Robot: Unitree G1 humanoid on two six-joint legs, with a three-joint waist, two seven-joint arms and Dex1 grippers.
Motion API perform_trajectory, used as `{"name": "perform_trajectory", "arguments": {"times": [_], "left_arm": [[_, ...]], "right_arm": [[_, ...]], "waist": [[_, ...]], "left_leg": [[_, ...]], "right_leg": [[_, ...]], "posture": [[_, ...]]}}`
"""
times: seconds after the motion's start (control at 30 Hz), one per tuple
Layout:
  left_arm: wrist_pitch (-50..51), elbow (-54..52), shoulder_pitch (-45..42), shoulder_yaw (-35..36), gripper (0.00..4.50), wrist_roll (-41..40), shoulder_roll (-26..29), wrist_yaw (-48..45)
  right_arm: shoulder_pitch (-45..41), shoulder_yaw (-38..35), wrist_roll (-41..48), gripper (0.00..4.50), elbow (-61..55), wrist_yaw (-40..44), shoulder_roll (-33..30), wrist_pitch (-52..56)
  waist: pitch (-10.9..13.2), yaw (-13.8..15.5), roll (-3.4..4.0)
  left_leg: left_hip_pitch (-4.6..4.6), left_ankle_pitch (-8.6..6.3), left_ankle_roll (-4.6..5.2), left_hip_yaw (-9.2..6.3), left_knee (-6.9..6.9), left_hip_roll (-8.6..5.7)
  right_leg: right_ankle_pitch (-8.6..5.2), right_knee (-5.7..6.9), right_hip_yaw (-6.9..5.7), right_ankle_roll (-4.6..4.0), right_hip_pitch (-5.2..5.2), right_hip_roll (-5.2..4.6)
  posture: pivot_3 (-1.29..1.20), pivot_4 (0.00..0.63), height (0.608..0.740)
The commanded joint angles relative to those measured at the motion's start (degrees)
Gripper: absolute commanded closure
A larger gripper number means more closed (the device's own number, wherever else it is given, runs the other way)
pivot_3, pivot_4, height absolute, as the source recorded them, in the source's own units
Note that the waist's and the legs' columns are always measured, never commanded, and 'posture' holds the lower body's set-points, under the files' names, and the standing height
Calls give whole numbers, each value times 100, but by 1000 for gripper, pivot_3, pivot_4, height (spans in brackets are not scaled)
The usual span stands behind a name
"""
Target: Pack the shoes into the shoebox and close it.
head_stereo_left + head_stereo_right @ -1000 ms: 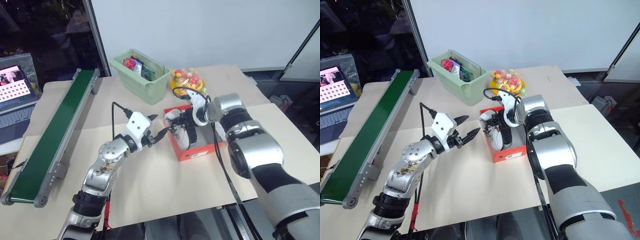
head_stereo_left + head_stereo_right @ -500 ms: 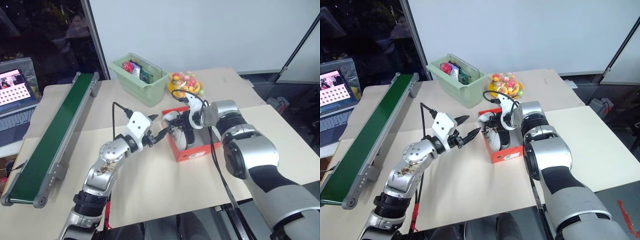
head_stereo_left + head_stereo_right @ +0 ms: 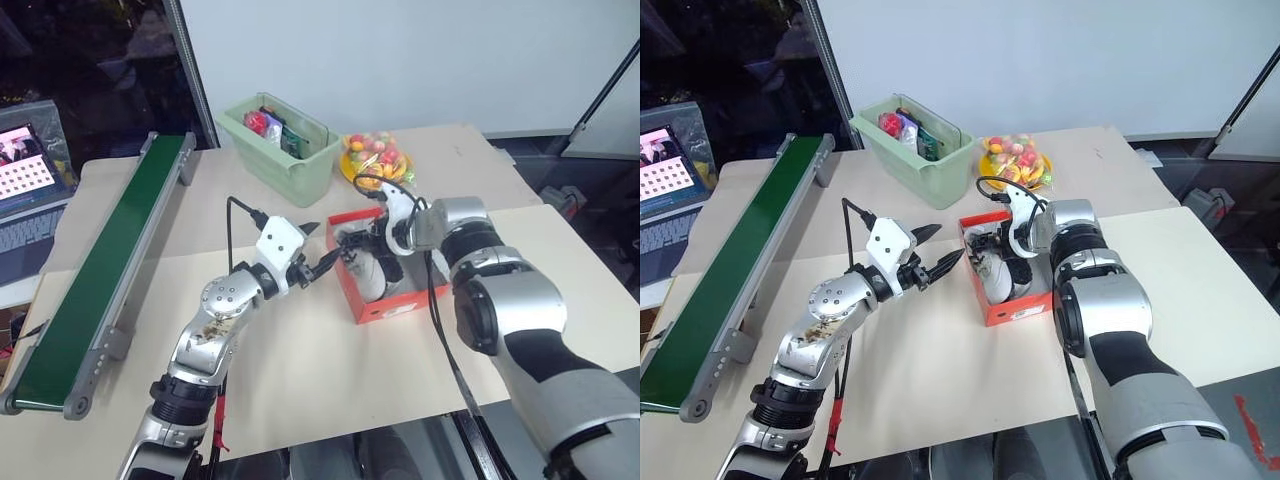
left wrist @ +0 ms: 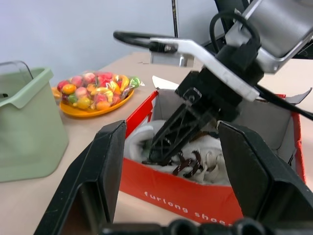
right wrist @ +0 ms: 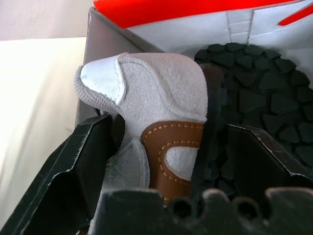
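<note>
The red-orange shoebox (image 3: 395, 303) stands open in the middle of the table. Both shoes (image 3: 368, 268) lie inside it. In the right wrist view one shoe's grey-white heel (image 5: 161, 93) with a brown tab sits beside the other shoe's black sole (image 5: 254, 93). My right gripper (image 3: 372, 240) reaches down into the box and is open, one finger on each side of that heel. My left gripper (image 3: 318, 247) hovers level just left of the box, open and empty. It faces the box's red side wall (image 4: 186, 193).
A pale green bin (image 3: 285, 150) with packets stands behind the box, and a yellow plate of coloured sweets (image 3: 375, 158) is to its right. A green conveyor (image 3: 110, 260) runs along the left side. A laptop (image 3: 25, 165) sits at the far left.
My right gripper has opened and let go of the shoe, which now rests lower in the box. The left arm has stayed still.
</note>
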Motion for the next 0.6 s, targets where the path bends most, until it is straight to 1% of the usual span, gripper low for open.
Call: {"name": "perform_trajectory", "arguments": {"times": [0.03, 0.13, 0.27, 0.43, 0.5, 0.6], "left_arm": [[-120, -74, -143, 41, 1318, -46, -7, -50], [-125, -59, -164, 54, 1318, -50, 7, -78], [-126, -26, -190, 94, 1318, -65, 35, -124], [-131, 2, -222, 99, 1318, -64, 42, -157], [-124, -7, -219, 86, 1318, -67, 39, -170], [-121, -26, -200, 93, 1318, -65, 50, -184]], "right_arm": [[-331, -190, 151, 337, -504, 63, -304, 258], [-207, -203, 170, 337, -817, 50, -428, 480], [123, -120, 210, 337, -1540, 77, -554, 832], [575, -263, 419, 337, -2499, -93, -549, 1392], [749, -342, 456, 337, -2906, -241, -553, 1548], [785, -692, 627, 337, -3370, -526, -577, 1761]], "waist": [[4, 19, 5], [4, 41, 5], [4, 41, 6], [4, 68, 6], [4, 84, 6], [4, 112, 6]], "left_leg": [[-9, 0, 0, 0, 0, -1], [-36, 0, 0, -1, 1, -1], [-72, 1, -1, 3, 6, -1], [-80, 2, -1, 5, 12, -2], [-80, 2, -1, 4, 12, -2], [-82, 2, -1, 4, 12, -2]], "right_leg": [[0, -1, -1, 0, -7, -1], [0, -2, -4, 0, -29, -1], [0, 9, 0, 0, -71, -1], [1, 13, 0, 0, -77, -2], [1, 12, 0, 0, -77, -2], [1, 13, -1, 0, -79, -2]], "posture": [[0, 150, 740], [0, 150, 740], [0, 150, 740], [0, 150, 740], [0, 150, 740], [0, 150, 740]]}}
